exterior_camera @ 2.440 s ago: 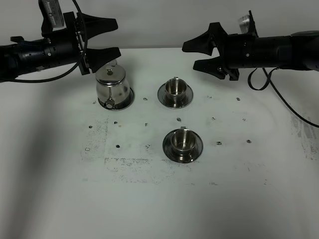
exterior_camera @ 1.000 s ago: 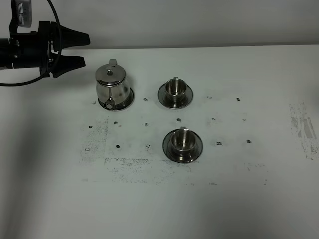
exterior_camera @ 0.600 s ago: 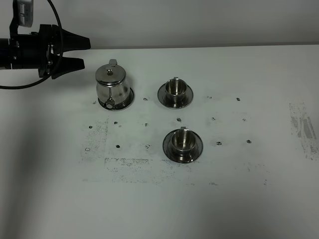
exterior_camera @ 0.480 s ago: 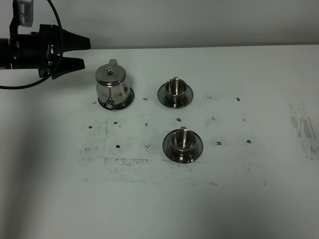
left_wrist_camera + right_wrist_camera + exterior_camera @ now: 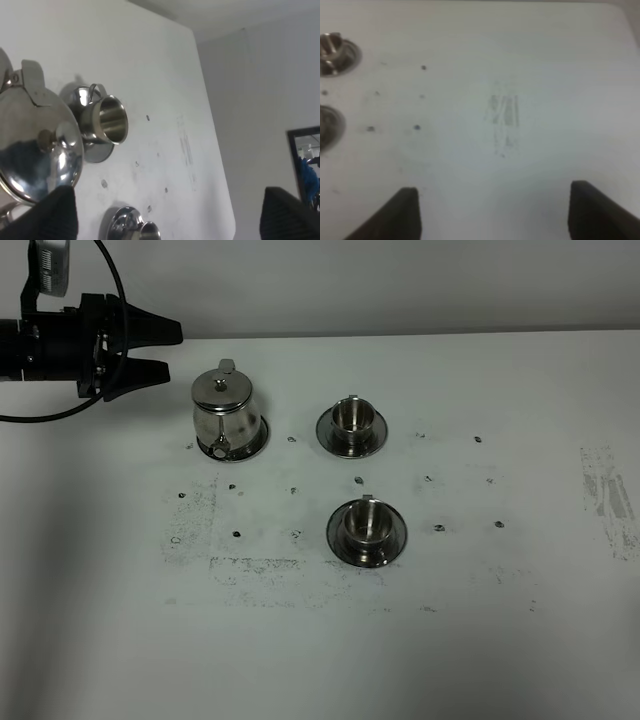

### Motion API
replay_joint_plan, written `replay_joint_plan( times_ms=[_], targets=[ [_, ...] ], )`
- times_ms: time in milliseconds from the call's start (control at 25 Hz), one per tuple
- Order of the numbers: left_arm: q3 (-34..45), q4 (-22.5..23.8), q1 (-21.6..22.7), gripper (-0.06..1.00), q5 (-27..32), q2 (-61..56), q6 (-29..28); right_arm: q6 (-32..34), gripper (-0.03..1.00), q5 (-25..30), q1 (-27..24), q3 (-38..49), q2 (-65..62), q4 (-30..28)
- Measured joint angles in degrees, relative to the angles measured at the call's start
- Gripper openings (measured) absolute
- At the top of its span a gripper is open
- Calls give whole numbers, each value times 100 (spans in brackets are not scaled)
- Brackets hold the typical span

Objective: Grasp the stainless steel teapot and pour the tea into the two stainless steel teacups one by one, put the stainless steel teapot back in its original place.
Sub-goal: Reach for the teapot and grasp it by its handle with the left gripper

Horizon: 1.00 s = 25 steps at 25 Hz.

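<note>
Left arm lies about level, coming in over the desk's (image 5: 450,640) left edge near the far-left corner. Left gripper (image 5: 174,348) points across at the stainless steel teapot (image 5: 226,412), jaws spread wide, nothing between them. Its fingertips stop short of the pot, with a clear gap.

Teapot upright, lid on, seated on its round saucer (image 5: 258,438), toward the far edge and left of the middle.

Far teacup (image 5: 351,416) stands upright on its own saucer, beside the teapot along the far edge but apart from it. Near teacup (image 5: 366,523) also stands on a saucer, close to the desk's middle.

Right arm is outside the high view. Right gripper (image 5: 495,212) shows only in its wrist view: fingers (image 5: 402,215) wide apart, empty, above bare desk by a grey scuff (image 5: 505,112) near the right edge.
</note>
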Motion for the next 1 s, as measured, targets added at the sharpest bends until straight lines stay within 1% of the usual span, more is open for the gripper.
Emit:
replay_joint_plan(
  times_ms=[120,280,520,640,800,1000],
  targets=[
    [0,7,0,71,0,0,0,27,59,21,116,259,-99,-84],
    [0,9,0,71,0,0,0,74,59,251,167,425,-118,-158],
    [0,9,0,71,0,0,0,135,59,272,195,776,-604,-201],
    [0,9,0,71,0,0,0,117,59,266,435,829,-945,-289],
    [0,9,0,71,18,0,0,122,59,273,704,856,-1261,-592],
    [0,9,0,71,18,0,0,135,59,264,799,886,-1393,-704]
  ],
)
